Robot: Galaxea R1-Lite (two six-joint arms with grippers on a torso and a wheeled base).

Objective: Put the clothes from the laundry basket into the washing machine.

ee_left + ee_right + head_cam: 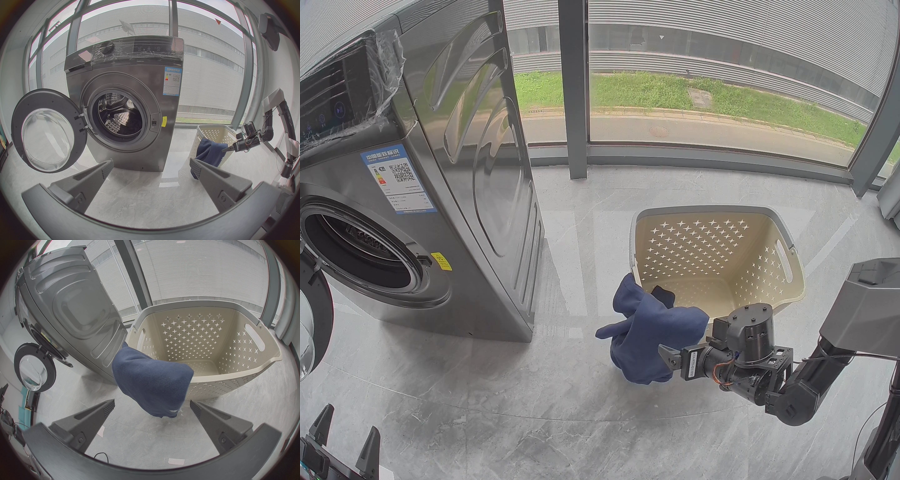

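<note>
Nearest, at the lower left, the left hand (pixel 345 437) is held released and empty. Farther right, the right hand (pixel 670 357) is likewise opened, just beside a dark blue fabric garment (pixel 650 331) draped over the near rim of a cream perforated plastic laundry basket (pixel 700 250). Beyond, a grey front-loading washing machine (pixel 469 187) is seen, door (pixel 47 131) open.

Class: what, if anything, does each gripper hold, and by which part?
Nothing. Left gripper and right gripper are open; the blue cloth hangs over the laundry basket rim.
</note>
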